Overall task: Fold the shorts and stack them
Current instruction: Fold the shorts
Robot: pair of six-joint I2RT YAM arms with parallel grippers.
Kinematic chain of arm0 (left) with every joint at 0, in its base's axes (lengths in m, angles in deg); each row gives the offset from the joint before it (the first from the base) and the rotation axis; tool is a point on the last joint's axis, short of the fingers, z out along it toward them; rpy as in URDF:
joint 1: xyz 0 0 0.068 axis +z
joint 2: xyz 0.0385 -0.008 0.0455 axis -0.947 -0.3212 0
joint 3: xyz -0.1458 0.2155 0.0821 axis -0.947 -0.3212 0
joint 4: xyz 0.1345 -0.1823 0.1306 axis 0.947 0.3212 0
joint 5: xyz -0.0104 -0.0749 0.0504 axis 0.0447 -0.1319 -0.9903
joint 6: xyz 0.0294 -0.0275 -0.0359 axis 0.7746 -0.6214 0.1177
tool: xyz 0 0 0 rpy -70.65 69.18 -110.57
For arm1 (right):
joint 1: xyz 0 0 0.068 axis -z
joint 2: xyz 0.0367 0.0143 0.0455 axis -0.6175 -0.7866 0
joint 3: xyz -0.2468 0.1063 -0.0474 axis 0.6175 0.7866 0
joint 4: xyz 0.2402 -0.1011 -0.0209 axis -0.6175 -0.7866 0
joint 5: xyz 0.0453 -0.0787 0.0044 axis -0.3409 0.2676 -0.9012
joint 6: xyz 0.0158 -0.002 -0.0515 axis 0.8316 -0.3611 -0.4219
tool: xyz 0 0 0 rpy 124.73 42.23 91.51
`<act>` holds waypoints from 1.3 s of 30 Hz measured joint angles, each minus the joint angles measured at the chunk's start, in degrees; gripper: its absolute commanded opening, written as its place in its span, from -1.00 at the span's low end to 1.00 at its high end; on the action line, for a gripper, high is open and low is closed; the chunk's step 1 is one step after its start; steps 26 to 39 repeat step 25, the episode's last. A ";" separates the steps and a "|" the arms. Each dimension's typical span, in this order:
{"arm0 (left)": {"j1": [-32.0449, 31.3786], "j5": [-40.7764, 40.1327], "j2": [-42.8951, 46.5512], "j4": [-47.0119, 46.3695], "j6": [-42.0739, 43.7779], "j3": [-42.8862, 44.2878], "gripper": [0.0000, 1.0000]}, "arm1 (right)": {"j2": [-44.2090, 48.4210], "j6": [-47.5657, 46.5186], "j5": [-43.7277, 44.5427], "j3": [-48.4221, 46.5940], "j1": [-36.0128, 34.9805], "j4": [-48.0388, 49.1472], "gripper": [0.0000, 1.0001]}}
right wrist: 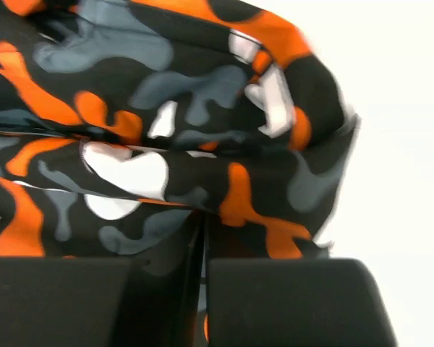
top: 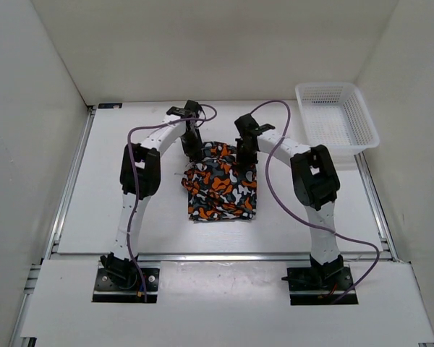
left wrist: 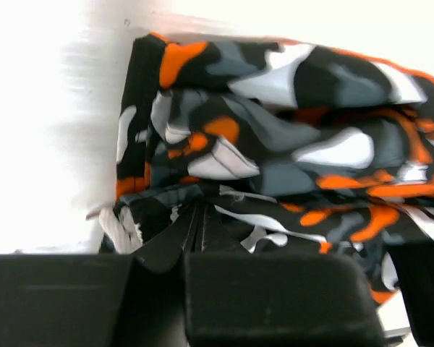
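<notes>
Left gripper (top: pixel 194 154) and right gripper (top: pixel 244 164) each pinch the far edge of the shorts (top: pixel 223 194) lying mid on the desk (top: pixel 315 217), so a fold seems done; next they should likely let it go.

Overhead view looks down from behind; both wrist views hug the shorts (top: pixel 222 184).

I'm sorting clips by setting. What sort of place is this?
Probably a lab robot test cell: plain white walls box in a white table, a left arm and a right arm are bolted at its near edge, and shorts and a mesh basket sit on it.
</notes>
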 measured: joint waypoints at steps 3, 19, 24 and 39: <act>-0.04 -0.70 -0.11 2.49 0.33 4.17 -0.62 | 0.24 0.00 -0.39 0.02 0.85 -0.72 -0.22; 0.48 -6.93 51.28 1.77 4.35 -19.23 0.66 | 51.76 0.44 15.85 19.93 5.18 -5.70 0.98; 2.23 -10.03 66.01 1.84 3.06 -32.76 0.66 | 60.67 0.74 20.33 28.63 7.50 -12.76 0.95; 2.40 -10.75 67.91 1.95 2.47 -35.89 0.66 | 62.55 0.66 20.70 29.81 7.67 -13.77 0.95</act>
